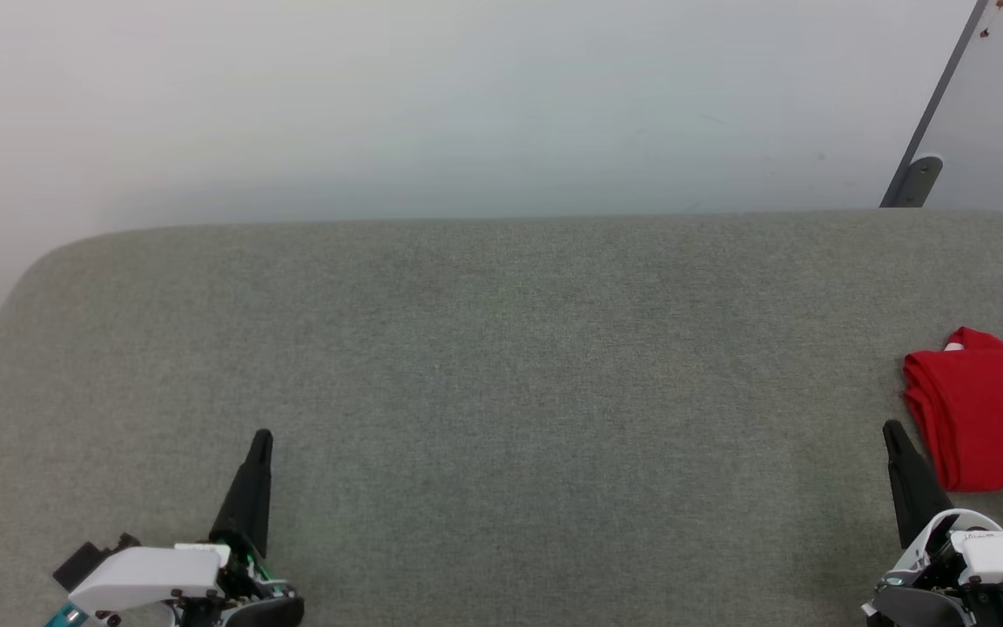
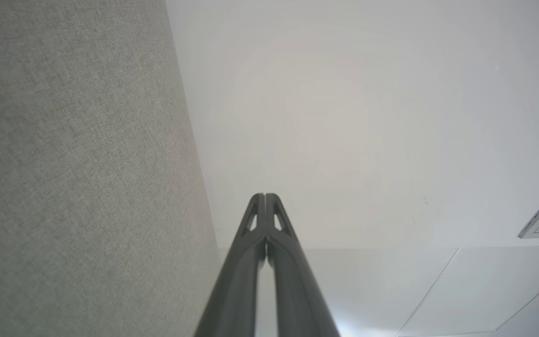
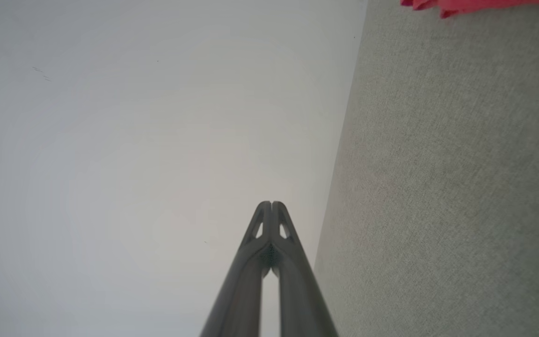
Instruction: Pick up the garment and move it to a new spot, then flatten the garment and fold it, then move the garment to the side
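- status: shirt [image 1: 989,409] lies as a compact layered bundle just outboard of the right gripper [image 1: 893,433], a little ahead of its tip, at the right end of the grey fabric top [image 1: 501,348]. striped trim pokes out at the edge nearest the wrist.
- step, my read: bundle looks folded and already off to the side, so this looks like the tail of the job. it could also be the start pile; the layers look too tidy for that, but i can't be sure.
- next move, if anything is left: right arm is the obvious one. swing the tip outward over the bundle, open, pinch through all layers so the fold doesn't spill.
- right gripper: fingers pressed together, nothing between them. the right wrist view has the tips [image 3: 272,204] aimed along the top toward the wall [image 3: 157,140], with the shirt [image 3: 475,4] off to one side, not touching.
- left gripper [image 1: 262,438]: also clamped shut and empty, low over the top, well away from the shirt. tip [image 2: 265,196] points at the same wall.
- both arms sit symmetric, fingers forward, bare top between them.
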Robot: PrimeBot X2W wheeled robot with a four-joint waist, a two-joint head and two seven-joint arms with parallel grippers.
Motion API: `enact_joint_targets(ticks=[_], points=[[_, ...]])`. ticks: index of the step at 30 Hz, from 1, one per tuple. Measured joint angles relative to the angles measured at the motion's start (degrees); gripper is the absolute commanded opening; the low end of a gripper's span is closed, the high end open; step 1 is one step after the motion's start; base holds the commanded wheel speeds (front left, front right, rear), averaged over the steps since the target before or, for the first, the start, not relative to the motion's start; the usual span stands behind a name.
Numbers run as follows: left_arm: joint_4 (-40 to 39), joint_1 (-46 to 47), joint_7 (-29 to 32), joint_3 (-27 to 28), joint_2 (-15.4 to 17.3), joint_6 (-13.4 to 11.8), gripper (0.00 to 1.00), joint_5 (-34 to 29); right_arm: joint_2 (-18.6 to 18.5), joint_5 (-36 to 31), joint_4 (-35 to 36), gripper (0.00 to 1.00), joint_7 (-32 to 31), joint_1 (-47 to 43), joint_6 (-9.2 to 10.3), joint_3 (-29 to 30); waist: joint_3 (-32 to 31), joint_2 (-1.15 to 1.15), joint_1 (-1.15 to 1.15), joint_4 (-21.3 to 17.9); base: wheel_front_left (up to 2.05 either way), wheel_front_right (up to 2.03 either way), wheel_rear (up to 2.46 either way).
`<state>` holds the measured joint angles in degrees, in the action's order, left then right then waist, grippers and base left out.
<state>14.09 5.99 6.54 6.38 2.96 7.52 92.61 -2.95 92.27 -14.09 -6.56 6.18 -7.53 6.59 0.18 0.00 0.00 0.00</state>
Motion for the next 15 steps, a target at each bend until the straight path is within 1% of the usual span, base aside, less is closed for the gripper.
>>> enact_joint_targets(ticks=[15], points=[[0.0, 0.0, 0.0, 0.1, 0.0, 0.0, 0.0, -0.1, 0.0, 0.0, 0.0, 0.0, 0.0, 0.0, 0.0, 0.0, 0.0, 0.0, 0.0, 0.0, 0.0, 0.0, 0.0]])
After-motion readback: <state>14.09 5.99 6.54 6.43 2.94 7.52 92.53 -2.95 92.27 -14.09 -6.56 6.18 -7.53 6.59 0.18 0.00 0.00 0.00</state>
